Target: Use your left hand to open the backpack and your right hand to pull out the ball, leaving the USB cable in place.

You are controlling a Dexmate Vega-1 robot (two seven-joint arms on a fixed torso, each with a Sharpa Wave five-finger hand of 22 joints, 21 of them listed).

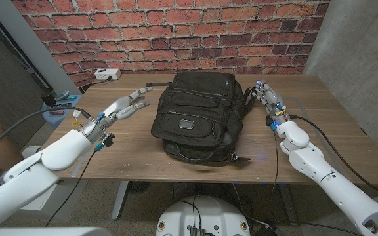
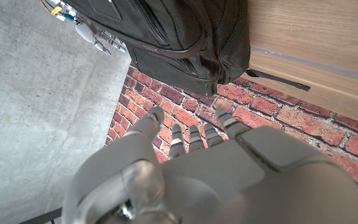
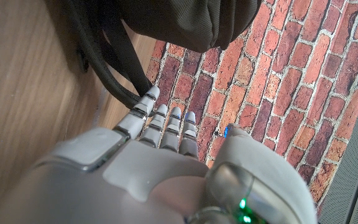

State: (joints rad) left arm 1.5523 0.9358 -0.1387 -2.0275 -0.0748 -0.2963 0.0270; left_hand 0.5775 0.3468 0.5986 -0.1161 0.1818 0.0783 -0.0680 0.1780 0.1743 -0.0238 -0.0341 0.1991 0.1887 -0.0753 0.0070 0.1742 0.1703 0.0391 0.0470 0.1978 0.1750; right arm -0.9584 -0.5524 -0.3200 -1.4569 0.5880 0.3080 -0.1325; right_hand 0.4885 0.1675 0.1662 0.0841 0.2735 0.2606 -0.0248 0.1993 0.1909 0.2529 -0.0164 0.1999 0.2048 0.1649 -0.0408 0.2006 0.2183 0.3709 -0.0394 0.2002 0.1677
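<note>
A black backpack (image 1: 199, 115) lies closed on the wooden table (image 1: 320, 137), its front pocket facing up. My left hand (image 1: 125, 106) hovers just left of the bag with fingers stretched out and apart, holding nothing. My right hand (image 1: 270, 98) stands at the bag's right side near a strap, fingers straight and empty. In the left wrist view the left hand (image 2: 191, 168) points toward the backpack (image 2: 179, 37). In the right wrist view the right hand (image 3: 160, 162) reaches toward the backpack (image 3: 185, 22) and its straps (image 3: 114, 68). The ball and USB cable are hidden.
A white power strip (image 1: 108, 75) lies at the table's back left corner. A brick wall (image 1: 176, 33) rises behind the table. Cables and a clamp (image 1: 61, 99) sit at the left edge. A strap buckle (image 1: 240, 157) lies on the table near the front edge.
</note>
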